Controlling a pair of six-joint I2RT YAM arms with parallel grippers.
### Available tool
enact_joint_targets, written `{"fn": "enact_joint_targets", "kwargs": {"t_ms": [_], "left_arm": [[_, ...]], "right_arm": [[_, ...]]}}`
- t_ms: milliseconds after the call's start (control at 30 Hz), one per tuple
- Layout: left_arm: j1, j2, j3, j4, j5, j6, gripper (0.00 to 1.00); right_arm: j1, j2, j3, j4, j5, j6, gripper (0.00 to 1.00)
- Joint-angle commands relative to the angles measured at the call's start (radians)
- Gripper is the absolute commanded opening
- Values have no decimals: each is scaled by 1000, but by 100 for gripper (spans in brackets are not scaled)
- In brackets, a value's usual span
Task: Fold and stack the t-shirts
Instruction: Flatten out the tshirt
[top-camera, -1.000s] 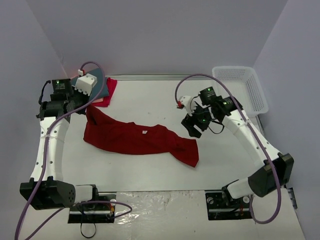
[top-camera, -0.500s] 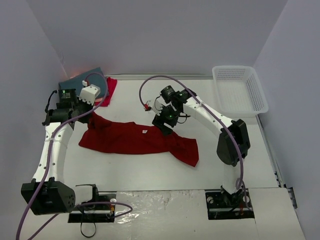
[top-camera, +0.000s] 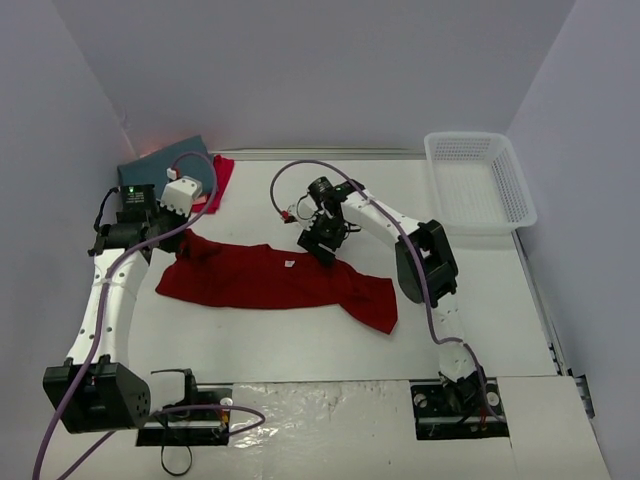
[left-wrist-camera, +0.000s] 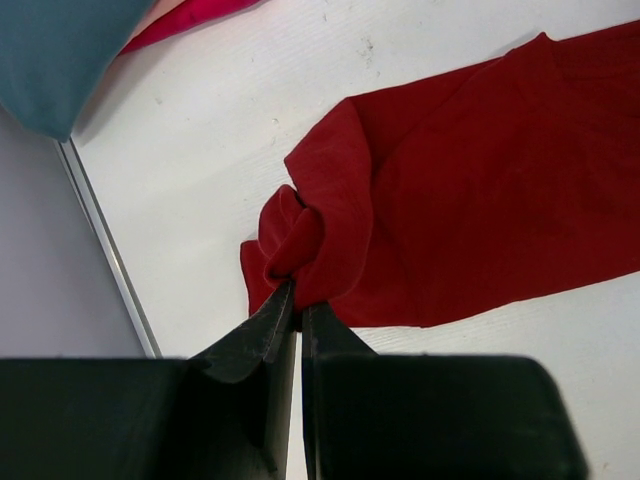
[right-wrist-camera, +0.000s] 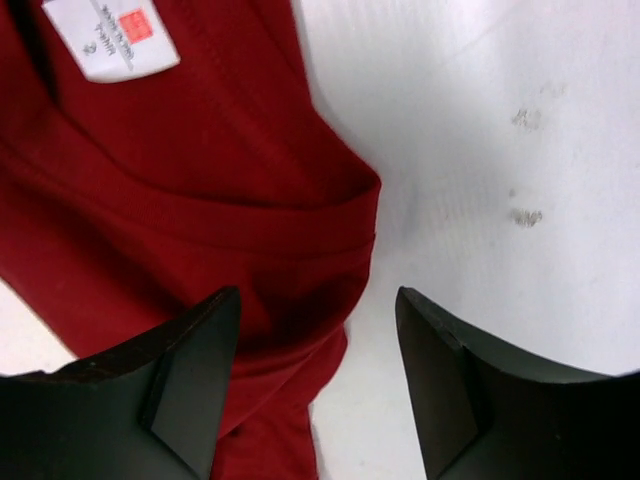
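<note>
A deep red t-shirt (top-camera: 270, 278) lies stretched across the middle of the table, its white label (right-wrist-camera: 108, 38) showing. My left gripper (top-camera: 183, 242) is shut on a bunched fold at the shirt's left end (left-wrist-camera: 300, 245). My right gripper (top-camera: 322, 248) is open just above the shirt's upper edge (right-wrist-camera: 300, 230), near the collar, with the cloth edge between its fingers. A slate-teal t-shirt (top-camera: 158, 165) and a pinkish-red t-shirt (top-camera: 218, 182) lie at the back left.
A white mesh basket (top-camera: 480, 180) stands at the back right. The grey walls close in on three sides. Purple cables loop over both arms.
My right arm has swung far left from the right side and come down over the shirt's upper edge. My left gripper has dragged the shirt's left end a little left and down.
</note>
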Motion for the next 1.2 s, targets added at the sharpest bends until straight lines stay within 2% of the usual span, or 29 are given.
{"fn": "enact_joint_targets", "kwargs": {"t_ms": [0,133,333,600,900,1167], "left_arm": [[1,-42,-8,13,-7,-7,2],[-1,-55,-38,15,4,-8,2],[2,-64,-87,30,-2,-13,2],[10,-64,-112,36,-19,-17,2],[19,-61,-124,41,-42,-22,2],[24,-56,-138,47,-44,-19,2]], "right_arm": [[-3,23,96,-32,-5,-12,58],[0,48,158,-30,-77,-38,59],[2,112,289,-33,-261,-81,68],[13,226,428,-29,-535,-173,72],[59,382,644,-30,-592,-139,78],[94,456,707,-18,-603,-109,74]]}}
